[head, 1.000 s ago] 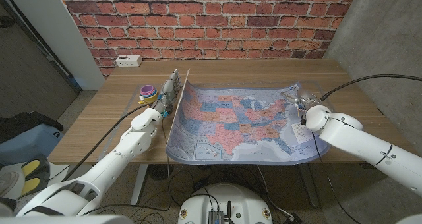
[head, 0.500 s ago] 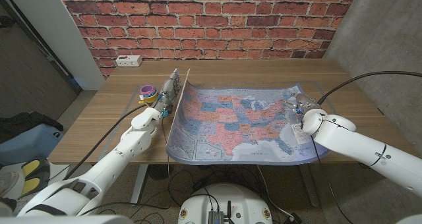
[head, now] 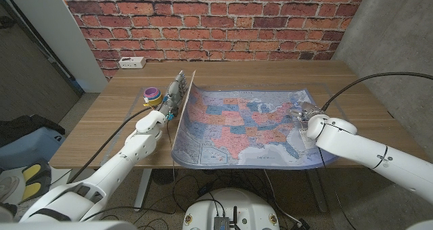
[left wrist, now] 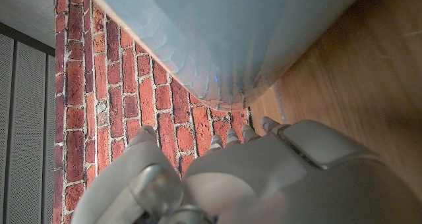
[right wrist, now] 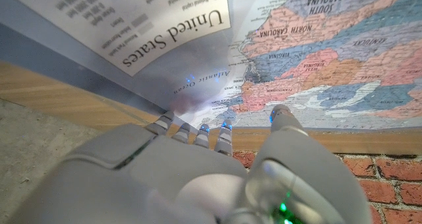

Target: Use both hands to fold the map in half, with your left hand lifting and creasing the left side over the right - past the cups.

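Left hand [head: 170,98] was beside map [head: 243,125]'s raised left edge; right hand [head: 302,113], fingers apart, pressed the east side. Best: sweep over w/ right anchoring.

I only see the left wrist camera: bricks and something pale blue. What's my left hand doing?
Observer: Your left hand is beside the left edge of the map standing upright.
Operator: Where are the cups?
Observer: The cups stand just outside that raised edge, to the hand's left.
Operator: And my other hand?
Observer: The right hand rests its fingertips on the right part of the map, by the Atlantic coast.
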{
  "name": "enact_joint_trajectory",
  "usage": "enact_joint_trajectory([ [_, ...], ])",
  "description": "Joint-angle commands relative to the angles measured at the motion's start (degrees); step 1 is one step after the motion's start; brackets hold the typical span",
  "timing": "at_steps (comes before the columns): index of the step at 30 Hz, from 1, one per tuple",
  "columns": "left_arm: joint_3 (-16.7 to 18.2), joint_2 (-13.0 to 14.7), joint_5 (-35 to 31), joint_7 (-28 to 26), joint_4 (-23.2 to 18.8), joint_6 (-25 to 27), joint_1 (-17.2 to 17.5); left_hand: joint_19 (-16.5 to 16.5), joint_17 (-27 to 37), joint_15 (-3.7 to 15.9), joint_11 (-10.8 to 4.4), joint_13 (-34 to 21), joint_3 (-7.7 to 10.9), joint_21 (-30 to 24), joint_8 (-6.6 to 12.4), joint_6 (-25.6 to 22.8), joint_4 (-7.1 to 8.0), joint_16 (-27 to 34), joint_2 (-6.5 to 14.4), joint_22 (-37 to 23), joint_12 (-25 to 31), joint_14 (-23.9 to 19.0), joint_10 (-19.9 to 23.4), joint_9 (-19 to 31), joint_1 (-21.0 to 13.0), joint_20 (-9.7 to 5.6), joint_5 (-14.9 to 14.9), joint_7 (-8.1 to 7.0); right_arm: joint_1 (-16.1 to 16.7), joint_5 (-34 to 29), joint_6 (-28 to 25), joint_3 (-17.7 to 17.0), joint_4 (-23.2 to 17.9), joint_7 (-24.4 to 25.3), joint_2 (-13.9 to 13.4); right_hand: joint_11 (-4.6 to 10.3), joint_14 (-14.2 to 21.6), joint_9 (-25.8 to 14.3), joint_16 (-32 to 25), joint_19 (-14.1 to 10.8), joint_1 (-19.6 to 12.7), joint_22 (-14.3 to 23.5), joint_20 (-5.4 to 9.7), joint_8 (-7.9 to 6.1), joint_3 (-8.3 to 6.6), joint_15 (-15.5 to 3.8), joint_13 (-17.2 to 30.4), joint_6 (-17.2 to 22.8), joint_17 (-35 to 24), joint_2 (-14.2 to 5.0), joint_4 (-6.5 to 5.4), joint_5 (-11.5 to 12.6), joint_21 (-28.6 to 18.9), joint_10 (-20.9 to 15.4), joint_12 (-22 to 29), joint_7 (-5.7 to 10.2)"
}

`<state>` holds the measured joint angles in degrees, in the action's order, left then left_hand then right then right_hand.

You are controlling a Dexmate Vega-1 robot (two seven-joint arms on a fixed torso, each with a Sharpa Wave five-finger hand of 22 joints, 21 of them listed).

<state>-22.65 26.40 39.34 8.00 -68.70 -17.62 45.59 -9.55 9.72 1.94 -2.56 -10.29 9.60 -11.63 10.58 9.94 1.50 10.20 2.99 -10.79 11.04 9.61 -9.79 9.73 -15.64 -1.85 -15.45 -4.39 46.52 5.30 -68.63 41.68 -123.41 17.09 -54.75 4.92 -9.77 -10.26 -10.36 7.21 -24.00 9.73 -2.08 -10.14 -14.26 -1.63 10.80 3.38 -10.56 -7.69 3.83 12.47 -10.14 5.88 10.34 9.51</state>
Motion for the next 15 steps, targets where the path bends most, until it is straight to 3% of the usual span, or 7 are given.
enact_joint_trajectory([
  [1, -0.15, 1.69, -3.12, -4.42, -6.5, -0.54, 2.79, -6.85, 0.32, -0.76, 0.86, -0.23, -0.54, 0.47, -0.19, 14.68, -0.25, 0.14, 0.09, -0.13, 0.14, 15.13, -17.21, 0.27, -0.27, -0.22, 0.2, 0.66, -3.03, 0.77, -3.06, 3.82, 1.28, -1.37, 1.08, -0.24, -5.6, -0.31, 0.17, 0.72, -0.33, 0.27, -0.07, 0.27, 0.01, 0.31, 0.15, -0.99, -0.02, 0.83, 0.41, -0.39, -0.22, 1.25, -0.37, 0.2],
  [12, 0.15, 6.63, -9.27, -14.32, -20.9, 4.11, 8.45, -9.61, 0.41, -4.58, 2.32, -0.32, -0.95, 0.7, -0.15, 15.68, -1.6, 0.21, -0.63, -0.27, 0.33, 15.03, -17.06, 0.35, -1.76, 4.72, 0.65, 1.62, -5.61, -0.33, -3.83, 7.53, 1.64, -1.7, 1.42, 0.15, -5.77, -0.32, -0.01, 0.26, -0.74, 0.25, 0.01, 0.16, -0.07, 0.3, 0.14, -1.58, 0.0, 0.97, 0.86, -0.35, -0.54, 1.61, -0.17, 0.28],
  [15, 0.1, 8.2, -10.74, -16.08, -24.62, 6.33, 9.59, -11.71, 0.45, -5.56, 2.67, -0.39, -0.8, 1.03, -0.26, 16.7, -2.26, 0.08, -0.53, -0.35, 0.35, 15.75, -17.26, 0.4, -2.67, 6.87, 0.96, 2.11, -6.53, -0.88, -4.63, 8.94, 1.81, -1.81, 1.65, 0.2, -5.76, -0.32, -0.08, 0.2, -1.01, 0.23, -0.02, 0.03, -0.15, 0.29, 0.14, -1.52, 0.01, 1.0, 1.09, -0.31, -0.59, 1.64, -0.09, 0.39],
])
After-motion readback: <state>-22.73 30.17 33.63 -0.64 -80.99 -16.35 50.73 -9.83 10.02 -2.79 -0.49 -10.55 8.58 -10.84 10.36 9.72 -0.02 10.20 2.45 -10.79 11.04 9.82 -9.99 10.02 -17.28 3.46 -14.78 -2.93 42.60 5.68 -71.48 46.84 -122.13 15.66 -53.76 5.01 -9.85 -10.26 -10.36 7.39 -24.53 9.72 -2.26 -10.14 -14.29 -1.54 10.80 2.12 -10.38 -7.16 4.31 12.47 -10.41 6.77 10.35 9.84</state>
